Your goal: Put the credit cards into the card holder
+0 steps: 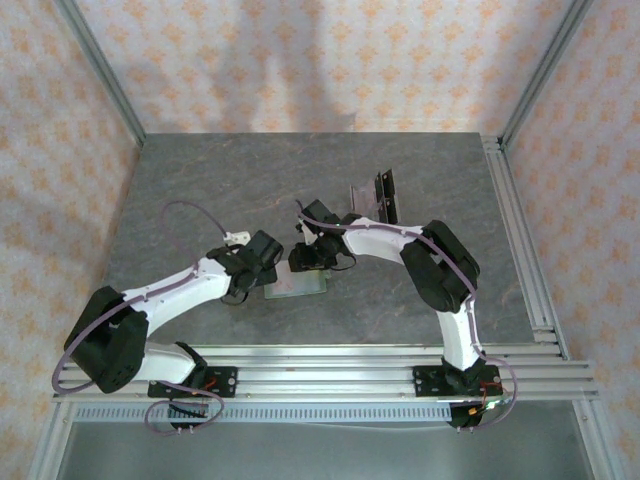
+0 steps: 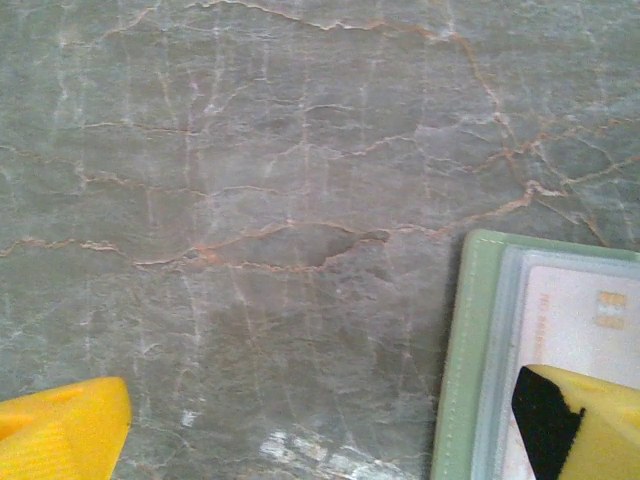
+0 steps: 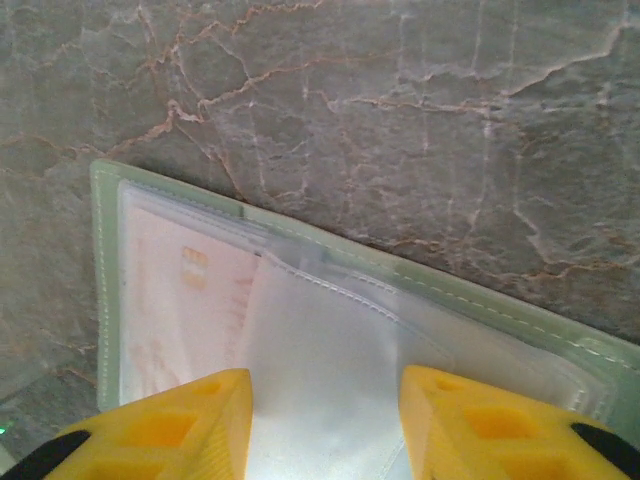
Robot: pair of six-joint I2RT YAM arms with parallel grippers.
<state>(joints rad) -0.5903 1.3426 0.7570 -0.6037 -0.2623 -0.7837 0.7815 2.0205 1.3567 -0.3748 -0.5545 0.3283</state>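
The sage-green card holder (image 1: 296, 286) lies open on the marble table between my two grippers. In the left wrist view its green edge (image 2: 462, 350) is at the right, with a pale credit card (image 2: 590, 330) and its gold chip under clear plastic. My left gripper (image 2: 320, 425) is open; one yellow fingertip (image 2: 585, 425) hangs over the holder, the other over bare table. My right gripper (image 3: 325, 425) has a pale stitched sleeve leaf (image 3: 325, 340) of the holder spanning its jaws from finger to finger. Beside the leaf, a pinkish card (image 3: 180, 300) sits in a pocket.
A black (image 1: 372, 195), rack-like object with a mauve panel stands at the back of the table, behind the right arm. Metal rails (image 1: 520, 240) run along the right side and the near edge. Patterned walls close in the table on three sides.
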